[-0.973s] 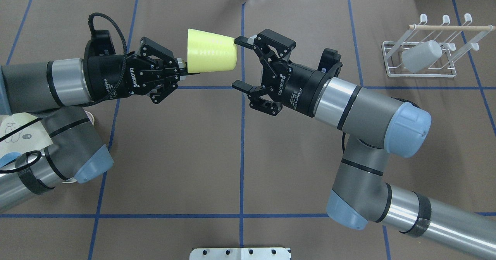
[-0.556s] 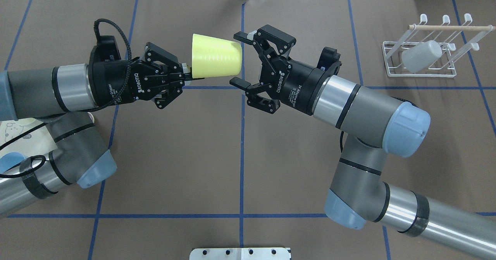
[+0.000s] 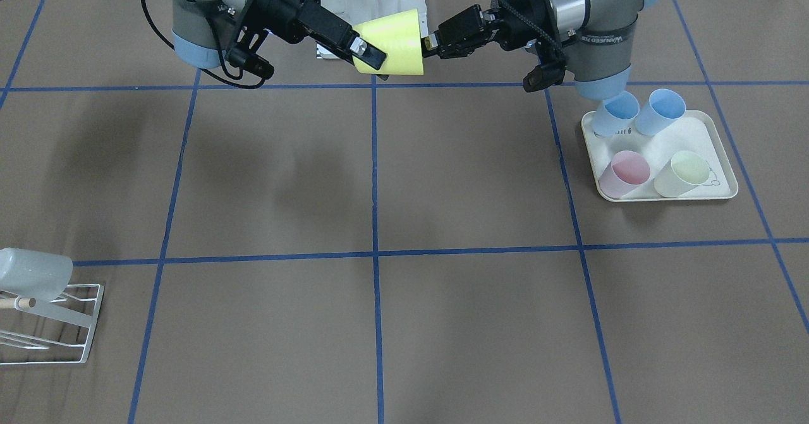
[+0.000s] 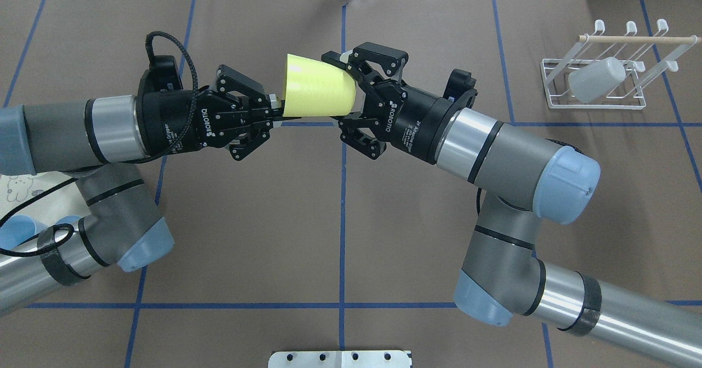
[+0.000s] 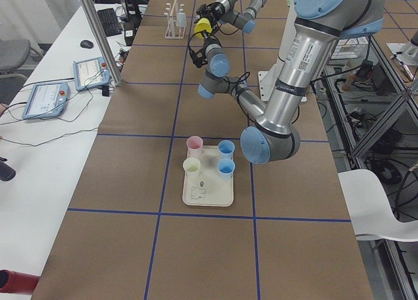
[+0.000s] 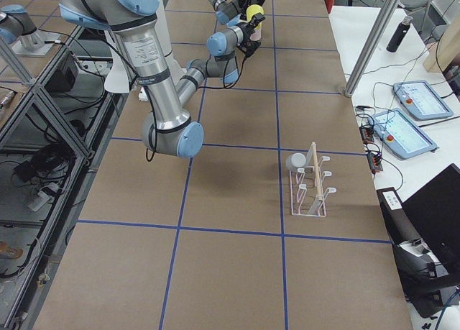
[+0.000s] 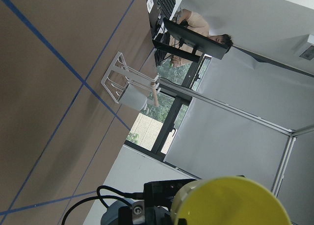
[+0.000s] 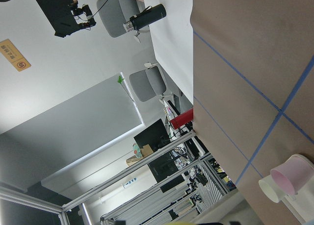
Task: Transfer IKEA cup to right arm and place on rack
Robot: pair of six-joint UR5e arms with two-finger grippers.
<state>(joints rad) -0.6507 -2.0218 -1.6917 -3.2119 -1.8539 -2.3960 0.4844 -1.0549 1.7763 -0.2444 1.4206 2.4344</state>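
Brown paper taped in blue covers the table (image 3: 253, 177); front-facing, the white wire rack (image 3: 63, 323) is cut off at the edge. Overhead, the left gripper (image 4: 276, 110) pinches the rim of the tapered yellow cup (image 4: 315, 87) midair, the right gripper (image 4: 340, 88) astride its base, jaws apart

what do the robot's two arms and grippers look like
Both arms, left arm and right arm, are silver-grey jointed tubes with black bands and pale blue joint caps. The left gripper and right gripper are black two-finger linkages marked ROBOTIQ in white. A braided black cable loops over the left wrist.
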